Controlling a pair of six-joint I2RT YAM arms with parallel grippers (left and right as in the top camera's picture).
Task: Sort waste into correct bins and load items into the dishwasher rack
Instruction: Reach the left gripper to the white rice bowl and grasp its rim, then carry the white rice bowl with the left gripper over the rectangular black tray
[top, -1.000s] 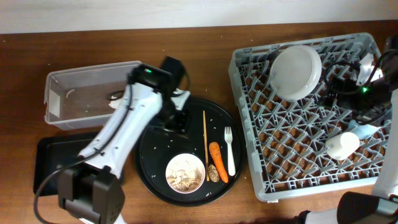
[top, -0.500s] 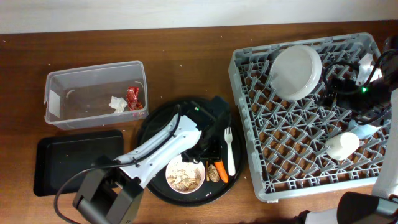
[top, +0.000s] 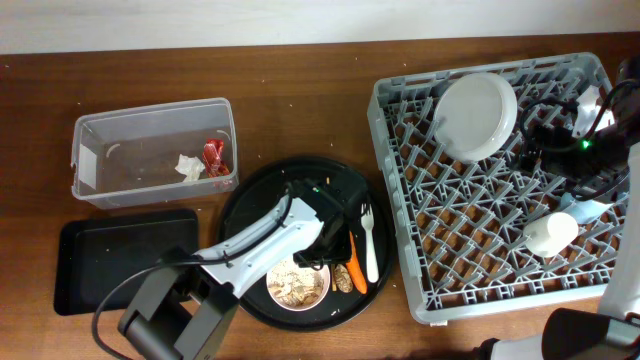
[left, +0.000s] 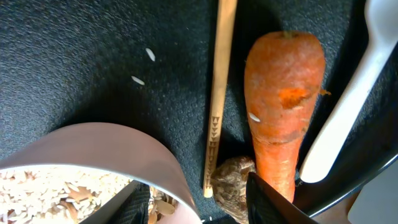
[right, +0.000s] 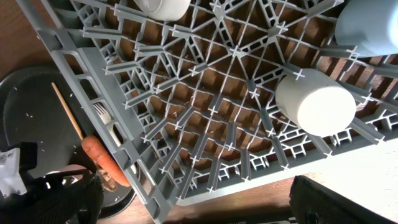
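**Left arm down over the round tray, about to pick; right arm idle over the rack.**

At ten o'clock from the round tray (top: 255, 200), the clear tub (top: 150, 106) holds the red wrapper (top: 213, 154) and tissue (top: 188, 166), so that waste looks sorted. The flat black tray (top: 110, 260) lies at eight o'clock. Your left gripper (left: 199, 205) stands partway open and grips nothing. It straddles the chopstick (left: 219, 106) end and the brown lump (left: 233, 186), likely lined up for one of them. The rice bowl (left: 112, 149) sits at its nine o'clock, the carrot (left: 283, 106) and fork (left: 345, 118) at three. In the rack (top: 395, 215), the plate (top: 475, 115) leans on pegs at eleven o'clock and the cream cup (top: 550, 233) sits at four. Your right gripper (right: 196, 202) hangs wide open and empty above it.
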